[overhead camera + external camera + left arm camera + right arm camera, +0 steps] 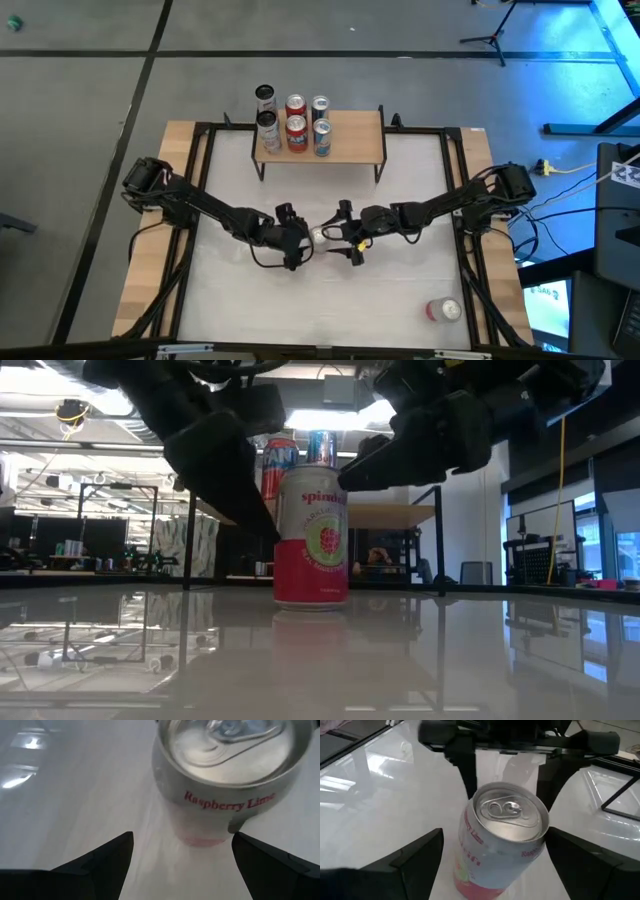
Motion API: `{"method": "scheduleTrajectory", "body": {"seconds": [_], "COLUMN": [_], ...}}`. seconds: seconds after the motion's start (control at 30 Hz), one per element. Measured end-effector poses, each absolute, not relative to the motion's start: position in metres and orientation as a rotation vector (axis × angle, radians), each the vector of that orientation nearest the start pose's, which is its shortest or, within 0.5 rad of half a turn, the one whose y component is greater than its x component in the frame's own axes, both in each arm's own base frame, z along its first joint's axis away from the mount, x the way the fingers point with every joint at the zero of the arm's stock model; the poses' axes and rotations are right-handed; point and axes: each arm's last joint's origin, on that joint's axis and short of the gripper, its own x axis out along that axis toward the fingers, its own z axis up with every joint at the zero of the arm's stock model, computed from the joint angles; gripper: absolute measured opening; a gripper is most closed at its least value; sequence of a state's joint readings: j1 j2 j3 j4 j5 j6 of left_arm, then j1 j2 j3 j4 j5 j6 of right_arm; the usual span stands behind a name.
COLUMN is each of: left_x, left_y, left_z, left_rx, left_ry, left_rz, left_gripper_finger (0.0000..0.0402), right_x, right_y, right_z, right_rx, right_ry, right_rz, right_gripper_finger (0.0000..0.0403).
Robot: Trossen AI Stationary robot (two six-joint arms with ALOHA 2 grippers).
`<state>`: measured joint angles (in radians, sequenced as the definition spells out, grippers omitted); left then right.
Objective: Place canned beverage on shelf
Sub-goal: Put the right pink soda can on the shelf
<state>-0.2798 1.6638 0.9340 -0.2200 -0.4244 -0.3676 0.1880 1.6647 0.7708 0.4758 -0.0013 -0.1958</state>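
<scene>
Centrally, upright can (322,236) between spread left tool (296,243) and spread right tool (343,235), shelf (350,140) well apart

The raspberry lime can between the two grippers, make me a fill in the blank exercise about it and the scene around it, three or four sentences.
1. The raspberry lime can stands ____ on the white table, between the left gripper and the right gripper.
2. On the shelf, the cans crowd the ____ end in the high view.
3. Another can lies on its ____ near the table's right edge.
4. Both grippers' fingers are ____.

Missing words: upright; left; side; open
</scene>
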Motion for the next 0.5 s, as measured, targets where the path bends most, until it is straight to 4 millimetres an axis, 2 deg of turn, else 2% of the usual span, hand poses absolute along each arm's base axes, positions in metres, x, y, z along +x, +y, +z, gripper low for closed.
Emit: {"method": "scheduleTrajectory", "body": {"seconds": [0.27, 0.5], "left_x": [0.311, 0.311], "left_y": [-0.074, -0.075], "left_z": [0.17, 0.17], "left_rx": [0.002, 0.002], "left_ry": [0.846, 0.849], "left_rz": [0.366, 0.358], "left_gripper_finger": [0.0321, 0.0321], "right_x": [0.34, 0.34], "right_y": [0.064, 0.059], "right_z": [0.195, 0.193], "right_rx": [-0.173, -0.19], "right_ry": [0.329, 0.377], "right_rz": [0.192, 0.092], "right_gripper_finger": [0.0342, 0.0342]}}
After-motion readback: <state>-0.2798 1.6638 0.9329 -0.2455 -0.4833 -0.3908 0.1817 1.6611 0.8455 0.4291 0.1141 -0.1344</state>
